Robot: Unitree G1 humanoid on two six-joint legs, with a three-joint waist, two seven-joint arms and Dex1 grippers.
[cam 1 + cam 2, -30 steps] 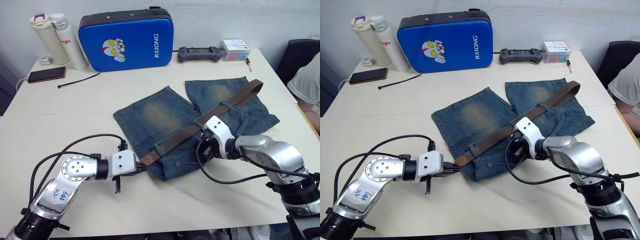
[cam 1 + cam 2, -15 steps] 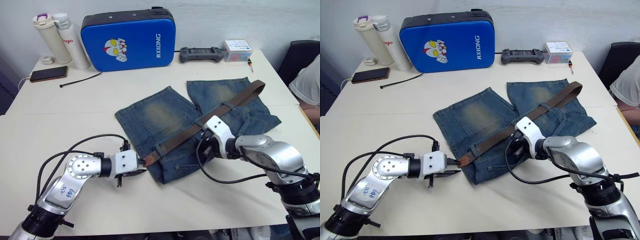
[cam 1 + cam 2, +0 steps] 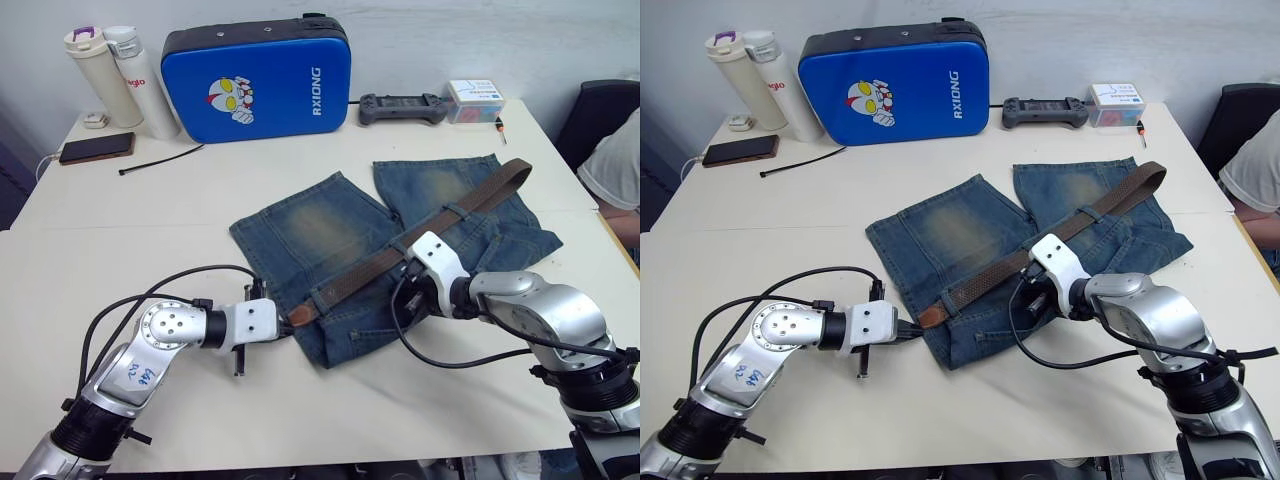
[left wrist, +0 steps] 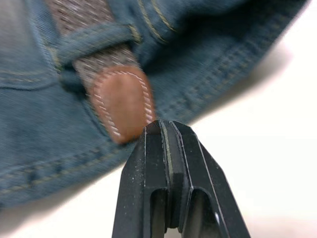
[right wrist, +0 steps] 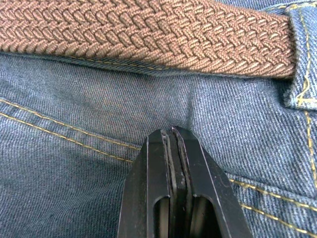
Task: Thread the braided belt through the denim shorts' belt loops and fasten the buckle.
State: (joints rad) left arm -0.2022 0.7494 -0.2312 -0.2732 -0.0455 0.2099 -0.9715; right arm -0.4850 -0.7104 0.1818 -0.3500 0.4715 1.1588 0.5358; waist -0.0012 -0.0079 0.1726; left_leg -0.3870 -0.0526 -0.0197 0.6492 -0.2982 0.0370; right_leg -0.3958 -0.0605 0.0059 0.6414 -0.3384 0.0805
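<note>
The denim shorts (image 3: 330,225) lie flat in the middle of the table. The braided belt (image 3: 440,220) crosses them diagonally, passing under belt loops (image 3: 326,297) along the waistband. Its tan tip (image 4: 121,101) pokes out of the nearest loop (image 4: 94,42). My left gripper (image 4: 165,124) is shut with nothing in it, fingertips right beside that tip. My right gripper (image 5: 172,131) is shut too, pressing on denim just below the belt near another loop (image 5: 301,54). I cannot make out the buckle.
At the back stand a bright blue case (image 3: 255,75), two bottles (image 3: 120,75), a phone (image 3: 95,148), a thin black cable (image 3: 160,160), a controller (image 3: 400,105) and a small box (image 3: 472,98). A person (image 3: 615,160) sits at the right edge.
My left arm has edged right and its gripper stays at the belt's tan tip. The right arm has not moved. The camera shifted slightly.
</note>
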